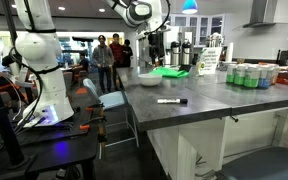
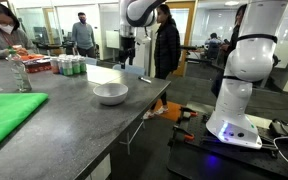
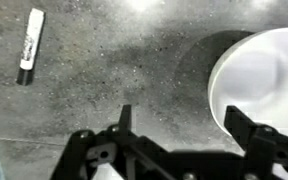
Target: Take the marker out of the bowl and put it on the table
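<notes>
Marker point(image 3: 30, 45) is found flat on the table point(image 3: 134, 60), well apart from the bowl point(image 3: 269, 80), its long axis set across the line to the bowl. The gripper point(image 3: 181, 125) is held between them, nearer the bowl, jaws apart and empty. The placing is judged done.

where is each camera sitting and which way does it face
Exterior view: off a table corner, looking along the table past the marker to the bowl; robot base and arm show.
Exterior view: by the green item, looking across to the bowl; robot base and arm show.
Wrist view: above the table, looking down; open gripper at bottom, marker left, bowl right.
Shared: all three show the bowl.
</notes>
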